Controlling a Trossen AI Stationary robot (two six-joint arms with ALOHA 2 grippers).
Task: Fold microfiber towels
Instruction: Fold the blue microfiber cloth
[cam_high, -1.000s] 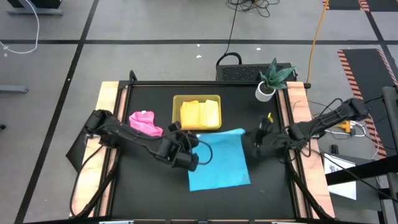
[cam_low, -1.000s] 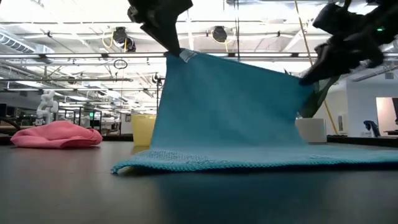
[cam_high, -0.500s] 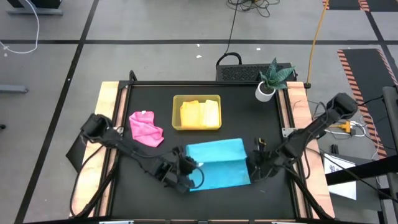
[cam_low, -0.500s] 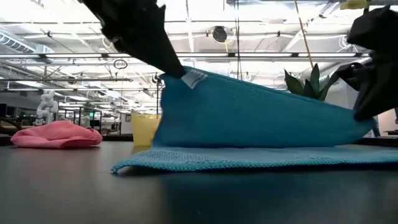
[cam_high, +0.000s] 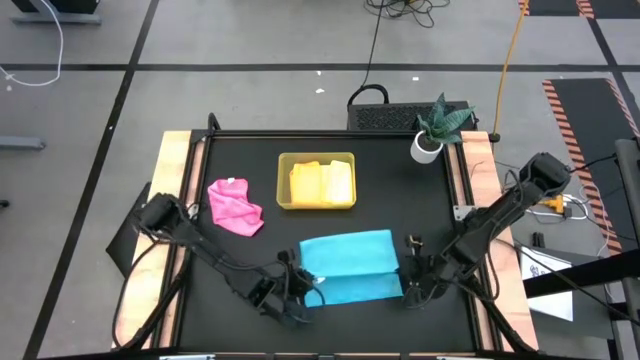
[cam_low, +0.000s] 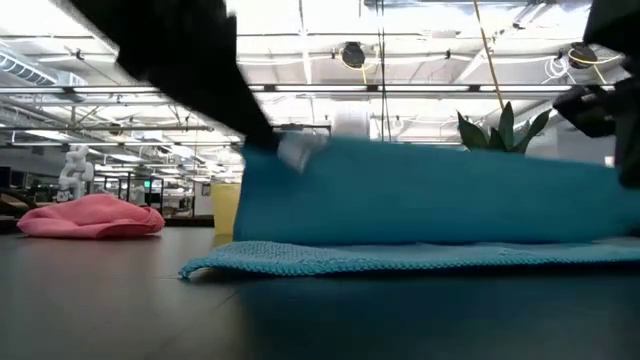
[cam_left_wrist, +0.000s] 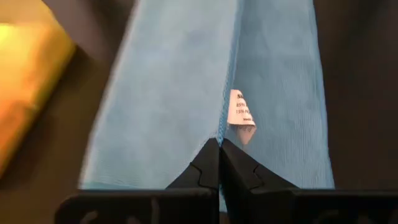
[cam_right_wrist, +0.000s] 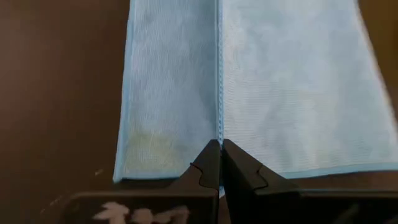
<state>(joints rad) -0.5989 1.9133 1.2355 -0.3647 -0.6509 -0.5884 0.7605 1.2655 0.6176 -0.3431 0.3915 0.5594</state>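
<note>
Seen from straight above, a black table with pale wooden side rails (cam_high: 177, 160) holds a sky blue towel (cam_high: 348, 265) folded over on itself near the front edge, forming a wide band. The left gripper (cam_high: 297, 292) pinches the towel's back left corner, and the right gripper (cam_high: 413, 283) pinches the back right corner — both arms reach in low from the table's sides. Behind the blue towel sits a shallow yellow-green tray (cam_high: 283, 183) with a folded yellow towel (cam_high: 322, 183) inside it. A crumpled pink towel (cam_high: 235, 204) lies on the table to the left of the tray, apart from it. A small potted plant (cam_high: 436, 128) stands at the far right corner. From table height, the blue towel (cam_low: 420, 200) stands as a raised upper layer over a flat lower layer, its top edge held up off the table at both ends; the pink towel (cam_low: 90, 216) is heaped far to the left, and the tray (cam_low: 226, 206) shows behind. The left wrist camera shows that arm's dark fingers (cam_left_wrist: 208, 168) closed tight on the hemmed blue edge just below a white care label (cam_left_wrist: 240, 115). The right wrist camera shows its fingers (cam_right_wrist: 210, 163) likewise clamped on the towel's stitched edge, blue cloth falling away on both sides.
</note>
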